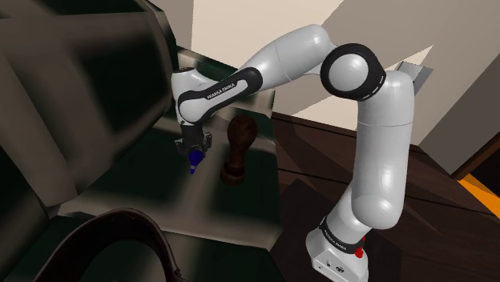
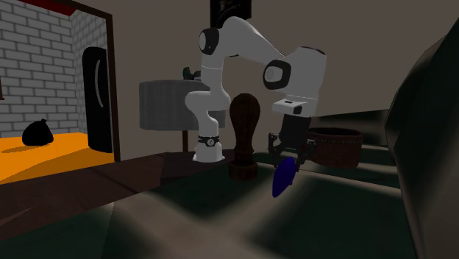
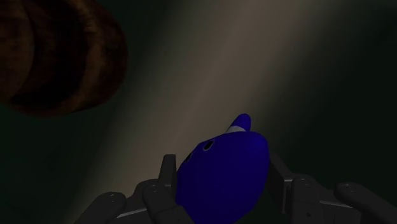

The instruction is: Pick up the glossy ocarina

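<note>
Blue and shiny, the ocarina [image 3: 222, 175] sits pinched between the two black fingers of the gripper [image 3: 222, 167], which squeeze its fat end. Its thin end points down at the dark sofa seat, and I cannot tell if it touches. In the shoulder view a tall brown wooden knob [image 1: 238, 148] stands on the sofa seat at about 3 o'clock from the ocarina. In the second exterior view it is at about 10 o'clock, and a round brown basket [image 2: 335, 146] is at 2 o'clock, farther back.
</note>
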`<state>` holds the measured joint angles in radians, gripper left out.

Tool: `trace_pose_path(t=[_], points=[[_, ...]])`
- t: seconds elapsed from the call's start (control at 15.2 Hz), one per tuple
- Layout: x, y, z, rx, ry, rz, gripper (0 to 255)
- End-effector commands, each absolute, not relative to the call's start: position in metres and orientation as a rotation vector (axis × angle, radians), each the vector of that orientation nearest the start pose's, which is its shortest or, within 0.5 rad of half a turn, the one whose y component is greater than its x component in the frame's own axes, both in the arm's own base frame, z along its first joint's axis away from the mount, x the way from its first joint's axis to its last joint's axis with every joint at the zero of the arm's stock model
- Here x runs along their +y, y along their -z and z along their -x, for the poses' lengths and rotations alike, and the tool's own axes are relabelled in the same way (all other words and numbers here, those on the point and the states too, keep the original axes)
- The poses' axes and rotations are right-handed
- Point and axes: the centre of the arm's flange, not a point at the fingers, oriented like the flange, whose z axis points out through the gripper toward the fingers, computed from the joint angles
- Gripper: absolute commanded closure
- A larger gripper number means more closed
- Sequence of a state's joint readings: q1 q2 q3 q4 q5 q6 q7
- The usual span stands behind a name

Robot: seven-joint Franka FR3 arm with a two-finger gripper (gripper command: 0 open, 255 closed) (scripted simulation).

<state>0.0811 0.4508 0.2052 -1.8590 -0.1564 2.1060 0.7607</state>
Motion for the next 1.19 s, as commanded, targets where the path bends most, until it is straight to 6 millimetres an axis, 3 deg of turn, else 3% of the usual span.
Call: trace_pose_path(t=[0.0, 0.53, 1.12], points=[[0.16, -0.265, -0.595, 0.636, -0.241, 3.196, 255], [0.161, -0.265, -0.596, 0.636, -0.241, 3.196, 255], [0.161, -0.313, -0.596, 0.636, -0.241, 3.196, 255]])
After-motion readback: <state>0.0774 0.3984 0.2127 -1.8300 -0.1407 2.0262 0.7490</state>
